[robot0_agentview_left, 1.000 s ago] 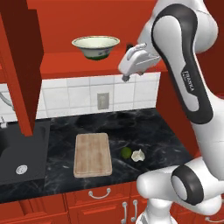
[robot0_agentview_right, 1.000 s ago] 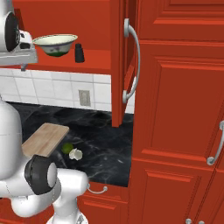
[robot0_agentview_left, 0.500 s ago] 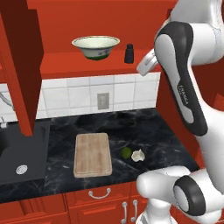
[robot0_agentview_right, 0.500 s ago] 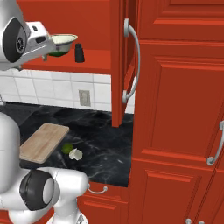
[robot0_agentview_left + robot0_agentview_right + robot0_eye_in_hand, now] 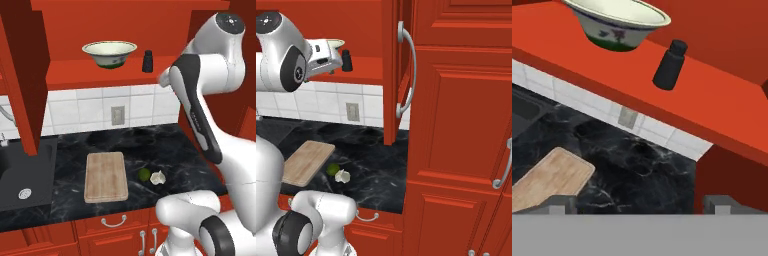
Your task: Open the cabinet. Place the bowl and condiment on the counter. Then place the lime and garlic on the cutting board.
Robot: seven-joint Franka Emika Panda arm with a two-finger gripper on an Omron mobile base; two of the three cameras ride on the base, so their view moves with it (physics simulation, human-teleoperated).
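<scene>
Wooden cutting board (image 5: 105,177) flat, long axis front-to-back on counter (image 5: 165,150); hand (image 5: 637,202) fingers apart, empty.

The red cabinet (image 5: 30,75) stands open with the green-patterned cream bowl (image 5: 109,53) and a small dark condiment bottle (image 5: 147,61) upright on its shelf, while the lime (image 5: 144,174) and garlic (image 5: 158,177) lie touching on the black counter (image 5: 150,145), just beside the bare wooden cutting board (image 5: 105,176).
</scene>
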